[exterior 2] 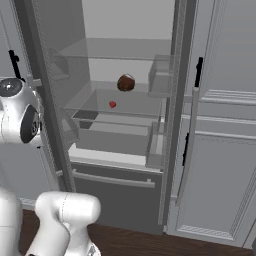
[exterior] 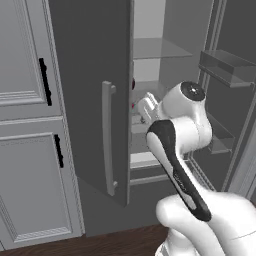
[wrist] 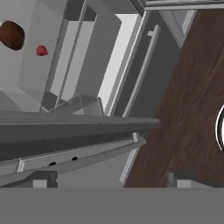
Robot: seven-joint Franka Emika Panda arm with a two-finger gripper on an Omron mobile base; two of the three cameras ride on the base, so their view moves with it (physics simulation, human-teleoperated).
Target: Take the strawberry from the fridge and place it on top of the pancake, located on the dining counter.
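Dark wood flooring runs along the bottom of the left base view, under light grey panelled cabinets with black handles. Beside them stands the fridge, dark grey, its left door swung out toward us with a long pale handle. Past the door's edge we catch glass shelves and a door bin on the far side. The white arm reaches in front of the opening, and the gripper shows as a pale shape at the shelf; from here I cannot tell how its jaws stand.

Over to the right base view: the fridge interior is wide open to us. On the middle glass shelf sits the strawberry, tiny and bright red, alone near the shelf's middle. Behind it and to the right rests a dark reddish-brown lump, well apart from the berry. Below, the bottom drawer is closed.

Now the hand view, rolled sideways: the strawberry sits near the top left, the brown lump just beyond it, wood floor at right. The two finger tips stand far apart at the bottom edge, spread wide, holding nothing.
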